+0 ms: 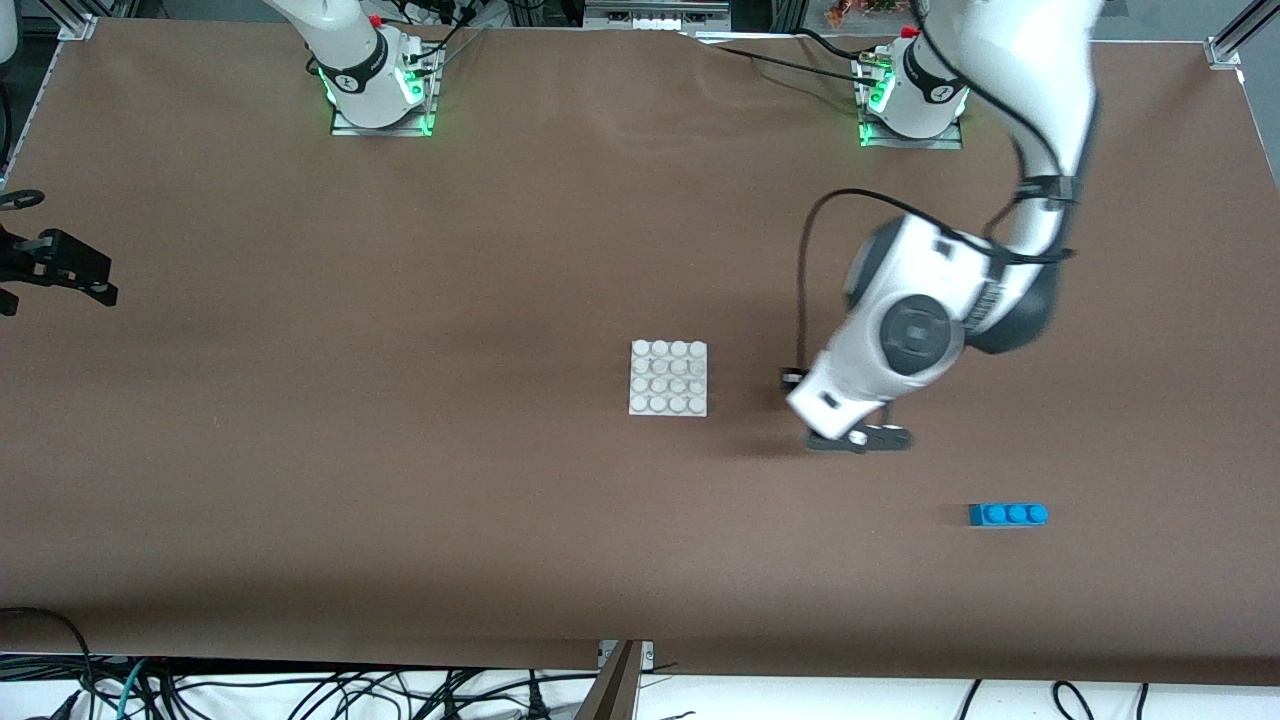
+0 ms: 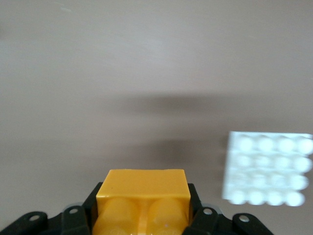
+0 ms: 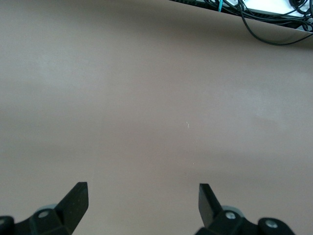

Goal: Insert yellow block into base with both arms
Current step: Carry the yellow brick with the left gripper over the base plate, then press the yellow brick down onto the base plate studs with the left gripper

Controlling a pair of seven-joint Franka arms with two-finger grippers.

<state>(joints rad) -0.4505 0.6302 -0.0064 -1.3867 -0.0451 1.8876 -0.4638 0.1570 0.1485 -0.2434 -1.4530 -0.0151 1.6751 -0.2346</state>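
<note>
The left gripper [image 2: 142,215] is clamped on the yellow block [image 2: 142,196], a glossy orange-yellow plastic brick with two rounded studs, held up over the bare brown surface [image 1: 400,480] toward the left arm's end from the base [image 1: 668,378]. Only the left wrist view shows the block; from the front the arm's white wrist hides it. The base is a flat white square plate with a four-by-four grid of round studs. A blue three-stud brick [image 1: 1008,514] lies nearer the front camera. The right gripper [image 3: 143,200], fingers spread wide and empty, waits over matte surface.
</note>
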